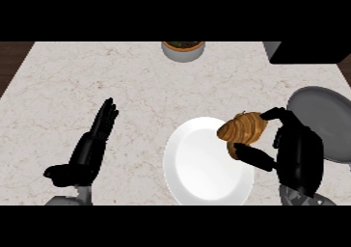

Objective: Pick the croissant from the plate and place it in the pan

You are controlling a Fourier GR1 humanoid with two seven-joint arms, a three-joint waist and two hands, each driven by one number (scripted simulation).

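A golden-brown croissant (242, 129) hangs over the right rim of a white plate (199, 169), held in my right hand (298, 149). That hand's thumb lies under the croissant and its fingers curl over the top, so it is shut on the pastry. A grey pan (329, 126) lies just right of that hand, near the counter's right edge. My left hand (89, 149) rests open at the lower left, fingers straight and pointing away, well left of the plate.
A small pot with a plant (183, 49) stands at the counter's far edge, centre. A black object (314, 52) fills the far right corner. The pale marble counter (136, 87) ends at dark wood on the left.
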